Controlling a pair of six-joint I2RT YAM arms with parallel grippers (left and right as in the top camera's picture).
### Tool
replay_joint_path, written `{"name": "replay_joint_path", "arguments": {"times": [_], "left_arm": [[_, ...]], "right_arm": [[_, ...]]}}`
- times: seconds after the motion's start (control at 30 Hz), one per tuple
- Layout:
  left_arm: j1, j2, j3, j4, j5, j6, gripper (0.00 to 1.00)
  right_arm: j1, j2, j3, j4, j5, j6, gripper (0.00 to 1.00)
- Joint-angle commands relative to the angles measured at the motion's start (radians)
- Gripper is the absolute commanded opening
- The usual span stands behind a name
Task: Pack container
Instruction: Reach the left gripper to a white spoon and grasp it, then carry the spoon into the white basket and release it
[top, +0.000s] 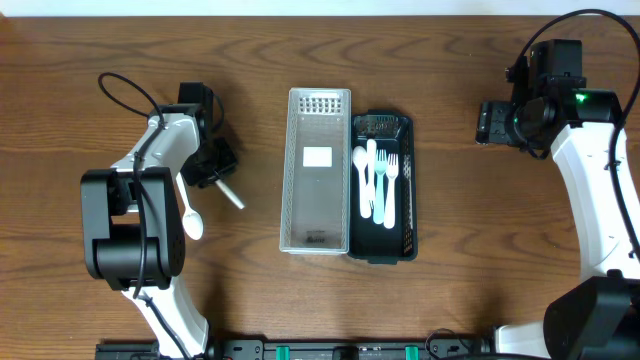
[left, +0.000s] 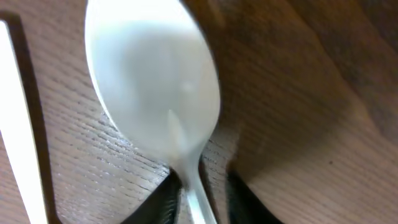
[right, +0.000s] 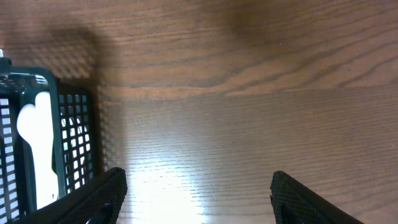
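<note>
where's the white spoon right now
Overhead, the white spoon is on the left side, well left of the clear container; in the left wrist view its handle sits between the jaws of the left gripper.

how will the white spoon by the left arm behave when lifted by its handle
The white spoon looks like thin plastic, so it is probably very light and slightly bendy at its narrow handle, which lies between the fingers of the left gripper. Its glossy surface may slip or swivel in a pinch. Its rounded bowl might rock on the table.
</note>
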Motion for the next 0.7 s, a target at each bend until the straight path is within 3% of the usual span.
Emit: {"name": "replay_joint_path", "arguments": {"times": [0.0, 0.03, 0.23, 0.47, 0.67], "left_arm": [[0.005, 0.036, 0.005, -0.002, -0.021, -0.009, 0.19], [0.005, 0.036, 0.005, -0.002, -0.021, -0.009, 0.14], [0.005, 0.036, 0.005, -0.002, -0.021, -0.008, 0.06], [0.002, 0.024, 0.013, -0.005, -0.021, -0.007, 0.06], [-0.041, -0.113, 0.070, -0.048, -0.025, 0.046, 0.06]], "right_arm": [[-0.002, 0.006, -0.006, -0.002, -0.008, -0.013, 0.77], [-0.002, 0.006, -0.006, -0.002, -0.008, -0.013, 0.77], [-0.002, 0.006, -0.006, -0.002, -0.008, -0.013, 0.78], [-0.002, 0.006, -0.006, -0.002, -0.008, -0.013, 0.77], [-0.002, 0.006, -0.006, 0.000, -0.008, -0.013, 0.78]]}}
